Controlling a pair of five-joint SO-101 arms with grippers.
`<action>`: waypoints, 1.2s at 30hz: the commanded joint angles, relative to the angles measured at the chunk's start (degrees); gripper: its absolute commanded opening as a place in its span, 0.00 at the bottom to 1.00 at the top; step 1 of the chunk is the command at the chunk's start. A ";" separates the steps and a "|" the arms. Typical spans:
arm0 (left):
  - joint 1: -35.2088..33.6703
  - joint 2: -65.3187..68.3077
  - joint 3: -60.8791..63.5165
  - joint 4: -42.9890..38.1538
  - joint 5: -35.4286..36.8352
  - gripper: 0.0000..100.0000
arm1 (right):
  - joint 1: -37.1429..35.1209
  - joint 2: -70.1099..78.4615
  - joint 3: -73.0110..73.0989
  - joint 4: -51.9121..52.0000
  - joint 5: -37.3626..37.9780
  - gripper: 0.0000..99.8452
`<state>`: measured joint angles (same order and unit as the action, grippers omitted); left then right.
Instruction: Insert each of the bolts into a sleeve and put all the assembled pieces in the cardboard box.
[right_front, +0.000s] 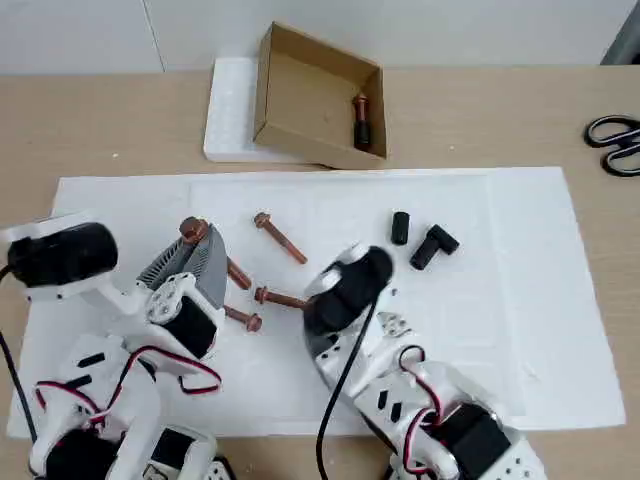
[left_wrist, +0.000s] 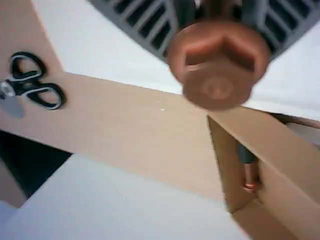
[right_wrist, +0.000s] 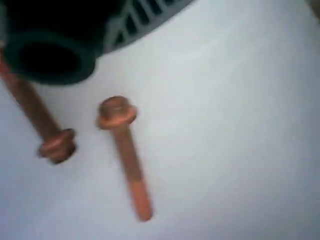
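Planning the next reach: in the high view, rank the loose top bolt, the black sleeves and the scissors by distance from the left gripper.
1. Top bolt, just right of the left gripper.
2. Black sleeves, mid-sheet.
3. Scissors, far right table edge.

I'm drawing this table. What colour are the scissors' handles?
Black. The scissors show best in the left wrist view.
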<state>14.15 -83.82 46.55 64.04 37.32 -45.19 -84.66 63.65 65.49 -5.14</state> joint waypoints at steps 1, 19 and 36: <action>2.37 -0.18 1.45 -1.67 0.79 0.01 | -2.42 -0.75 -0.26 -1.71 -0.26 0.00; 8.53 -0.26 3.74 -3.69 2.20 0.01 | -6.29 -0.31 1.23 -9.89 -0.44 0.00; 11.60 -0.18 4.35 -0.18 2.20 0.01 | -6.29 -0.31 1.05 -11.38 -0.18 0.00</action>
<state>25.14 -83.47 51.21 63.43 39.25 -51.08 -84.66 65.58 56.70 -5.14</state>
